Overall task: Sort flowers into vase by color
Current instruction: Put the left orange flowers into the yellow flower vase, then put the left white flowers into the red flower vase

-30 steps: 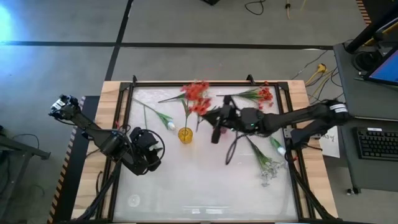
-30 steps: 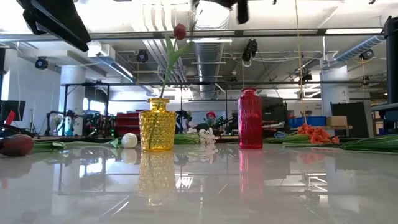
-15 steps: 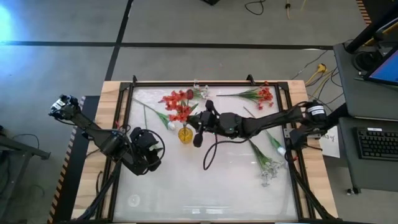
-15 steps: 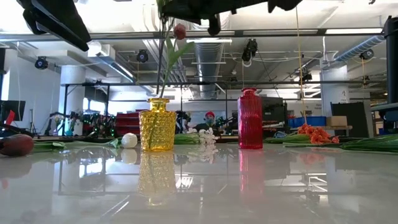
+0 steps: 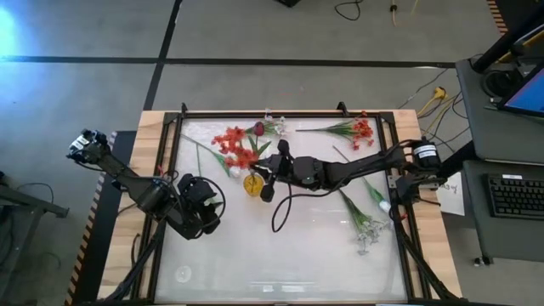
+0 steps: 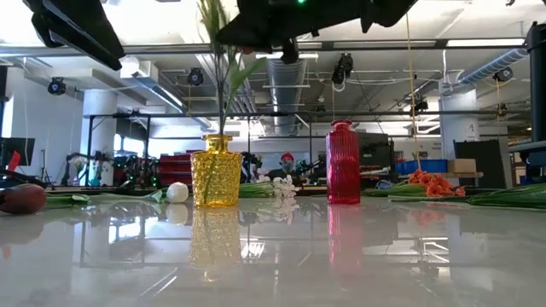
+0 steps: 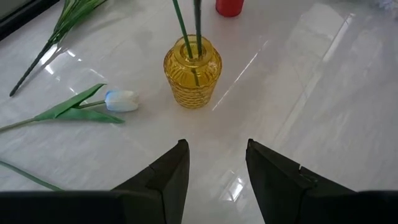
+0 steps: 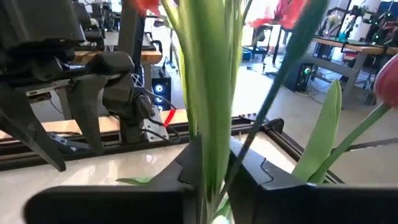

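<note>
The right gripper (image 5: 274, 169) hovers over the ribbed yellow glass vase (image 5: 252, 184), fingers closed around the thin green stems of the red-orange spray (image 5: 235, 146). Those stems stand upright in the vase neck at table centre, blossoms spreading toward 11 o'clock. The left gripper (image 7: 216, 167) waits at 8 o'clock, fingers parted and empty.

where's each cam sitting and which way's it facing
High view: above the table, looking straight down; both arms show, left gripper idle, right gripper at the yellow vase.
Low view: at tabletop height, looking level across to the room; the right arm crosses the top.
Left wrist view: on the left arm, looking down past its open fingers.
Right wrist view: on the right arm, its fingers around green stems.
Shared: the yellow vase shows in the high, low and left wrist views.
</note>
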Controlling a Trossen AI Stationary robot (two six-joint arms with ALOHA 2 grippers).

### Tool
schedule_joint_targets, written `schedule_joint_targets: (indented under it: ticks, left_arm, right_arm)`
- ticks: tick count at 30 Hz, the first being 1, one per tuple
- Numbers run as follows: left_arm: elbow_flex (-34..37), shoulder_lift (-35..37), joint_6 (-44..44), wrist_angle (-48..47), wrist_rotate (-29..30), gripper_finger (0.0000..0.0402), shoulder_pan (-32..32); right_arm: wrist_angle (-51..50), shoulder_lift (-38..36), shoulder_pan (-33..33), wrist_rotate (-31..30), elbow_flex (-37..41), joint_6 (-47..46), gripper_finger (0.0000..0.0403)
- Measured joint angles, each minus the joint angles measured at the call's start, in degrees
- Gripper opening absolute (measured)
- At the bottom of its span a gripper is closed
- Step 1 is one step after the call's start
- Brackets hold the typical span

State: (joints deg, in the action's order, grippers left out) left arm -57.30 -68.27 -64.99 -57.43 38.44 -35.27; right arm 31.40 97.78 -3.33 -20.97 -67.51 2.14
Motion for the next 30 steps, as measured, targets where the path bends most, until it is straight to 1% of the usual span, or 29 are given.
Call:
schedule_joint_targets:
  ticks: [6,10,15,19,21,24,28,30]
  left_arm:
    - [0.0,0.0,0.0,0.0,0.0,0.0146,0.0]
    - [0.0,0.0,0.0,0.0,0.0,0.0146,0.0]
    - [0.0,0.0,0.0,0.0,-0.4,0.0146,0.0]
    - [0.0,0.0,0.0,0.0,-0.7,0.0146,0.0]
    - [0.0,0.1,0.0,-0.1,-3.1,0.0146,0.0]
    - [-0.8,0.3,-0.8,-0.7,-10.9,0.0146,-0.3]
    - [-2.4,0.5,-2.3,-1.1,-18.7,0.0146,-3.2]
    - [-3.5,0.5,-3.8,-2.0,-20.3,0.0146,-5.4]
  right_arm:
    - [-3.7,0.0,0.6,0.0,0.1,-3.4,0.0118]
    - [-10.0,-0.7,0.7,-0.2,-0.4,-5.9,0.0165]
    - [-16.6,-4.4,0.7,-0.5,-0.5,-8.7,0.0215]
    - [-20.8,-8.0,0.3,-0.6,-0.5,-9.3,0.0241]
    - [-24.1,-10.2,0.0,-0.2,-0.5,-10.4,0.0251]
    - [-31.4,-14.6,-0.7,0.2,-0.5,-13.9,0.0260]
    - [-46.3,-22.0,-2.2,0.5,-0.5,-21.5,0.0262]
    - [-54.1,-25.7,-3.7,0.7,-0.5,-26.4,0.0259]
